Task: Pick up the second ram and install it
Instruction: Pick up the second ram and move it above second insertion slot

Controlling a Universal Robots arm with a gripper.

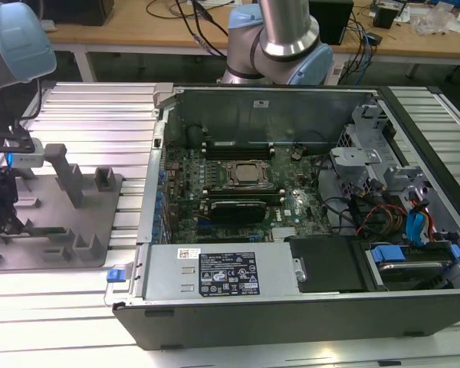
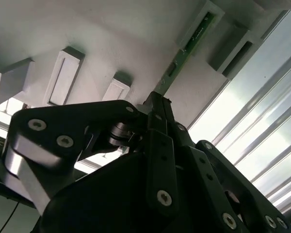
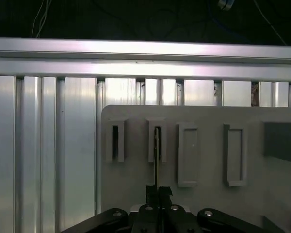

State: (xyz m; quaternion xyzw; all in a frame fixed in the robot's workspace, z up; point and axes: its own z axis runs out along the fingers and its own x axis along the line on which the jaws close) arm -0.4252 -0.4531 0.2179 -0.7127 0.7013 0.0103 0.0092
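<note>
The second ram point(image 2: 194, 39) is a thin green stick seen edge-on, standing in the slotted holders of a grey fixture plate point(image 3: 208, 145). In the first wrist view the second ram point(image 3: 155, 160) shows as a narrow line running from a slot down to my fingertips. My gripper point(image 2: 157, 104) has its black fingers point(image 3: 152, 193) pressed together on the stick's near end. In the exterior view my gripper point(image 1: 1, 207) hangs over the grey fixture plate point(image 1: 84, 230) at that view's left, well apart from the open computer case point(image 1: 291, 199).
The case lies open with its motherboard up; the silver processor point(image 1: 248, 175) sits between long black memory slots point(image 1: 238, 146). A power supply point(image 1: 222, 272) and cable bundles point(image 1: 383, 215) fill the near and right parts. Grey posts point(image 1: 65, 172) rise from the fixture. Ribbed aluminium table point(image 1: 100, 115) surrounds everything.
</note>
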